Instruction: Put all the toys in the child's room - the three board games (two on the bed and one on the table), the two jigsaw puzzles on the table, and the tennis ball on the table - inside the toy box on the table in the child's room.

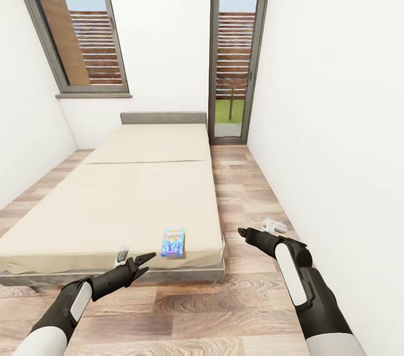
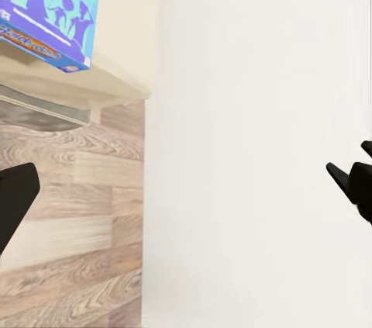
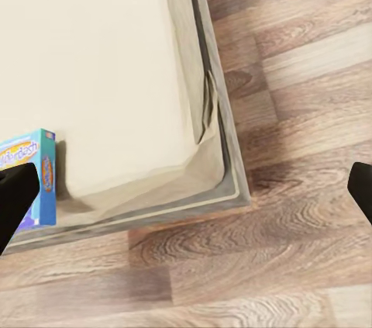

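Observation:
A small blue board game (image 1: pixel 173 242) lies flat near the foot edge of the bed (image 1: pixel 140 188), towards its right corner. My left gripper (image 1: pixel 147 262) hovers open just in front of the bed's foot, left of the game and a little short of it. In the left wrist view the blue board game (image 2: pixel 50 2) overhangs the mattress edge beyond the spread fingers (image 2: pixel 15 196). My right gripper (image 1: pixel 243 232) is open over the floor to the right of the bed corner. Its wrist view catches the board game (image 3: pixel 31 181) beside one finger (image 3: pixel 15 200). The table, toy box, jigsaw puzzles and tennis ball are out of view.
A narrow strip of wood floor (image 1: pixel 247 199) runs between the bed and the white right wall (image 1: pixel 336 120). A small white part of my right arm shows over that strip near the wall. Tall windows (image 1: pixel 235 47) stand behind the grey headboard (image 1: pixel 163 118).

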